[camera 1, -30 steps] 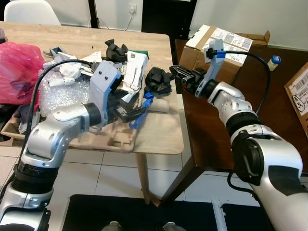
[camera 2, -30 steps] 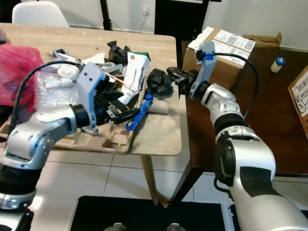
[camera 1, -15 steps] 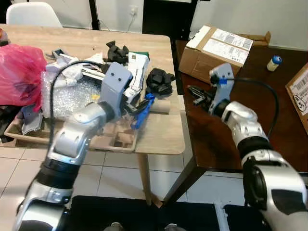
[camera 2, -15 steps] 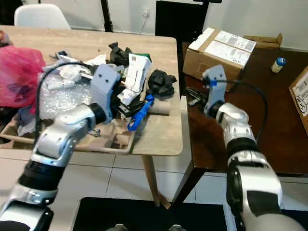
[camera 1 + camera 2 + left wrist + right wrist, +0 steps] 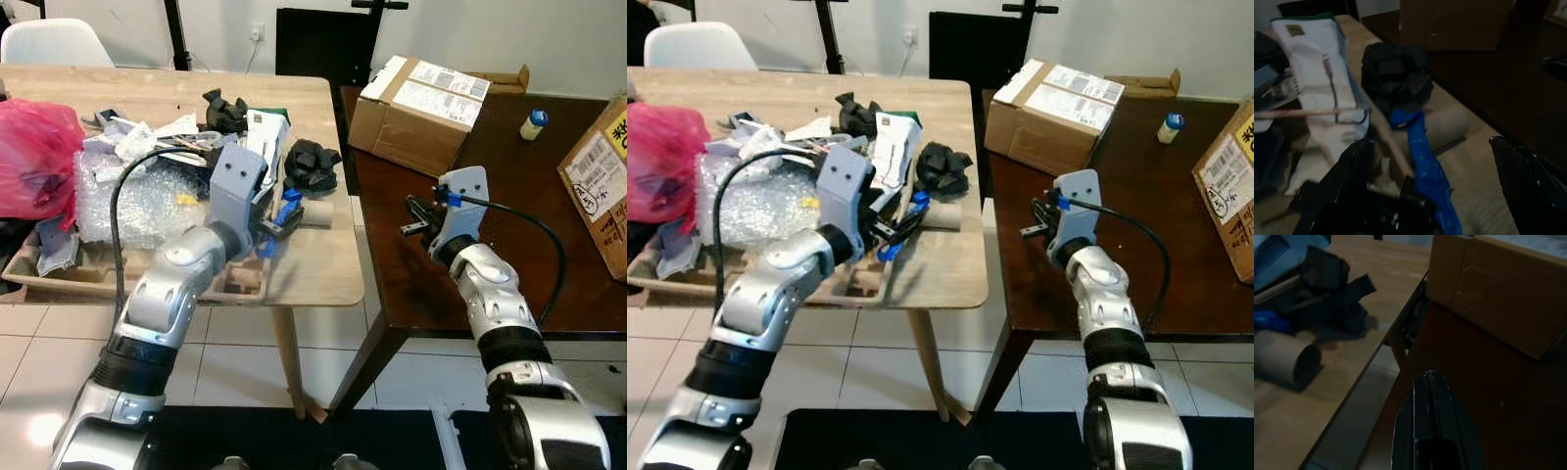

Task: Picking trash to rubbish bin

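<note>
Where the light wooden bench meets the dark bench: tiled floor shows below.
Trash: heaped on the light bench, with a blue strip, black wad and cardboard tube.
Pulp tray: holds bubble wrap.
Left tool: fingers spread, empty, over the strip.
Right tool: fingers pressed together, empty, above the dark bench.

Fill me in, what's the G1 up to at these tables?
It is clearing trash off the light wooden table. The left gripper reaches into the pile with fingers open, right at the blue wrapper, beside the cardboard tube and the crumpled black trash; nothing is gripped. The right gripper hovers over the dark table, fingers shut and empty, near the cardboard box.
</note>
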Controlling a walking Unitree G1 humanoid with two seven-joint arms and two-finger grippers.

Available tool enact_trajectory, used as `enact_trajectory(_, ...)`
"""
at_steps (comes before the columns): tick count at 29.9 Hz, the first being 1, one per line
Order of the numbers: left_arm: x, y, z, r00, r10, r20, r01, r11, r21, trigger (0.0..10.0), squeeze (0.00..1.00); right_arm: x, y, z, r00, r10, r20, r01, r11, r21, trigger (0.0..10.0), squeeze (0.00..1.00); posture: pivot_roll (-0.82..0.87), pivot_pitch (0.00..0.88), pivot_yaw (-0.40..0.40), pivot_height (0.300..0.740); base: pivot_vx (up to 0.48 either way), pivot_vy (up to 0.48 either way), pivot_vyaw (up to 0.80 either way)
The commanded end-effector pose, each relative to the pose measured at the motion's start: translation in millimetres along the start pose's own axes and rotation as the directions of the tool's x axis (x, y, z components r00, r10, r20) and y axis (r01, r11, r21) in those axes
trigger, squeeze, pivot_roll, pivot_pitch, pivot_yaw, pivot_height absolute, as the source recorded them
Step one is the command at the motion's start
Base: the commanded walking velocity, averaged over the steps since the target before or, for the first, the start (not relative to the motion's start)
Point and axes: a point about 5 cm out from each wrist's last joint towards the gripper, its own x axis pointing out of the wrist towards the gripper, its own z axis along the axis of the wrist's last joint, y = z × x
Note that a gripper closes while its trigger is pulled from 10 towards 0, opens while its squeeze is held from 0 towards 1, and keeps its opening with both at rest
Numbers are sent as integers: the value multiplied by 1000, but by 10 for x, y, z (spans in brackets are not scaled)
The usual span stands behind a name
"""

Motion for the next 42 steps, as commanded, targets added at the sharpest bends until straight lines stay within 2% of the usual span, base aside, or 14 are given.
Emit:
enact_trajectory(1,-53,23,-20,1000,21,2,-21,999,25,10000,0,-24,44,-20,1000,12,-3,-12,1000,14,10000,0,12,117,-34,740,0,0,0)
enact_trajectory(4,-86,59,-17,999,39,13,-39,999,32,10000,0,-27,94,19,999,32,20,-33,999,26,10000,0,12,116,-39,740,0,0,0)
enact_trajectory(8,-153,263,-16,992,125,6,-126,990,62,10000,0,-7,124,63,998,52,29,-53,998,32,10000,0,13,120,-43,740,0,0,0)
enact_trajectory(18,-150,220,-24,995,103,4,-103,994,35,10000,0,-47,245,36,996,89,13,-90,994,68,10000,0,14,123,-36,740,0,0,0)
enact_trajectory(22,-162,240,-12,995,95,13,-96,995,25,10000,0,-83,238,56,993,118,28,-120,985,124,10000,0,13,124,-32,740,0,0,0)
enact_trajectory(27,-169,282,-1,995,99,14,-100,994,33,10000,0,-111,219,75,989,144,38,-148,979,141,10000,0,13,124,-31,740,0,0,0)
enact_trajectory(32,-168,312,35,993,113,28,-113,994,-6,10000,0,-125,190,84,990,137,34,-140,981,137,10000,0,12,120,-30,740,0,0,0)
enact_trajectory(42,-157,217,-1,997,79,16,-80,997,24,10000,0,-146,215,76,991,129,21,-131,980,149,10000,0,10,122,-30,740,0,0,0)
